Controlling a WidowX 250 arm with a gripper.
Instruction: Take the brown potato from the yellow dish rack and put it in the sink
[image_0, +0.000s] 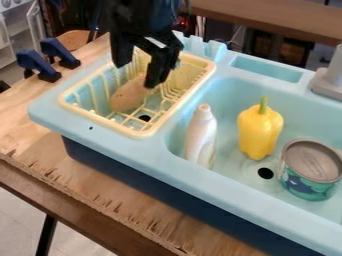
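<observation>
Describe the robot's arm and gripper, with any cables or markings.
The arm is black and bulky. Its gripper, also black, has two thick, blocky fingers with angular outlines. Cables and markings can't be made out clearly.

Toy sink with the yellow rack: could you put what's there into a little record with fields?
Gripper: open, over the yellow rack
Nearest to it: tan oblong thing in the rack; touching or not, can't tell
Light blue basin: white bottle, yellow pepper with stem up, upright can
Beside the sink: blue clamps
</observation>
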